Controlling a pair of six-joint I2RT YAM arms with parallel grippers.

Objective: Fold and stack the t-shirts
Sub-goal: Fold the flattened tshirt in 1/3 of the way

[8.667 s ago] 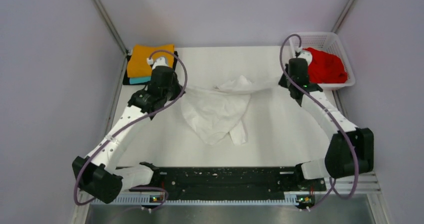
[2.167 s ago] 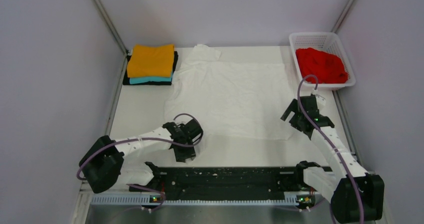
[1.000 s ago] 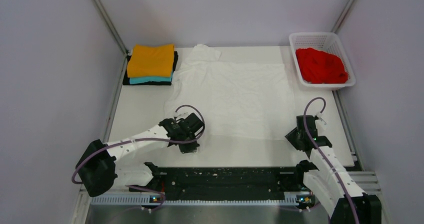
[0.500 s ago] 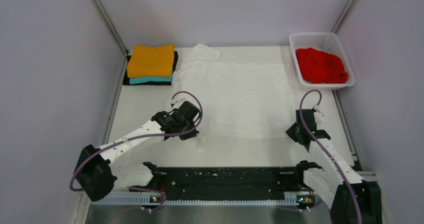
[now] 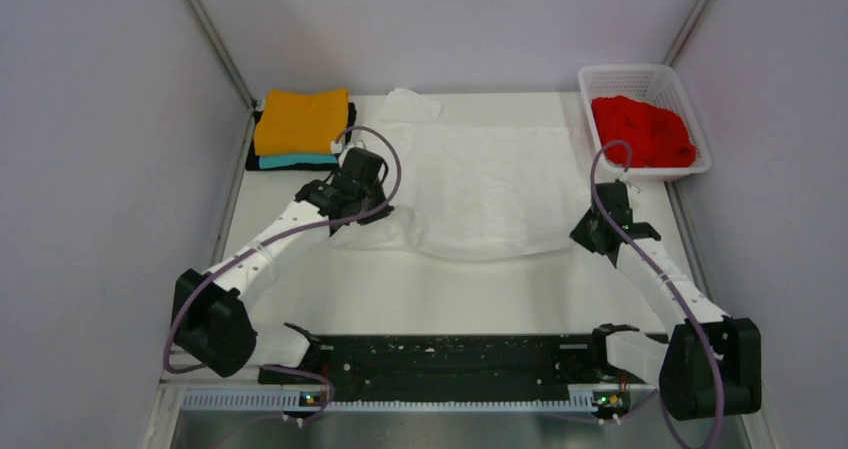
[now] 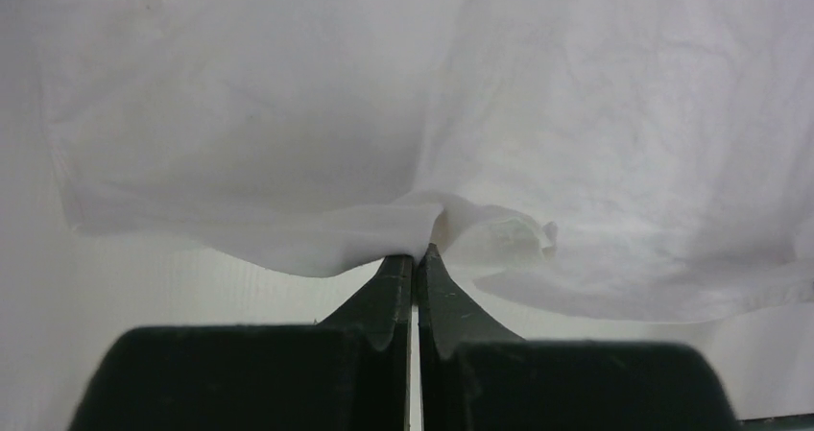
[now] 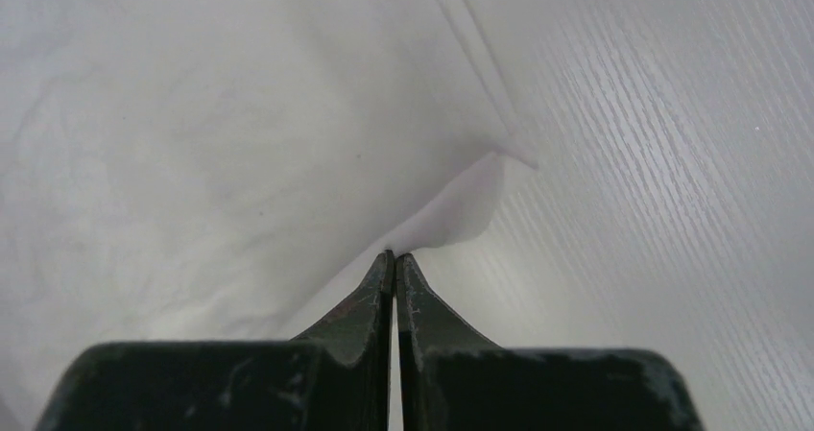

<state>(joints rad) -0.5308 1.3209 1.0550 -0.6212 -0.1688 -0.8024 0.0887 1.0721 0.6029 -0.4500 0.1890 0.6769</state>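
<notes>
When the garments are counted from the top view, four are recorded: one large white cloth t-shirt (image 5: 480,184), one folded orange cloth t-shirt (image 5: 300,121), one folded teal cloth t-shirt (image 5: 295,159) and one crumpled red cloth t-shirt (image 5: 645,134). The white one is spread over the far middle of the white table (image 5: 450,289), with one sleeve pointing to the far edge. Its near hem is raised at both corners and sags between them. The orange one is stacked on the teal one at the far left corner, over a flat black layer (image 5: 252,157) whose nature cannot be told. The red one is heaped in the single white plastic mesh basket (image 5: 625,74) at the far right corner. Two arms are noted, one gripper each. The left gripper (image 6: 415,253) is seen pinched tight on a bunched fold at the near left corner of the white t-shirt. The right gripper (image 7: 392,255) is likewise closed, with the near right corner of the same hem caught at its tips.
</notes>
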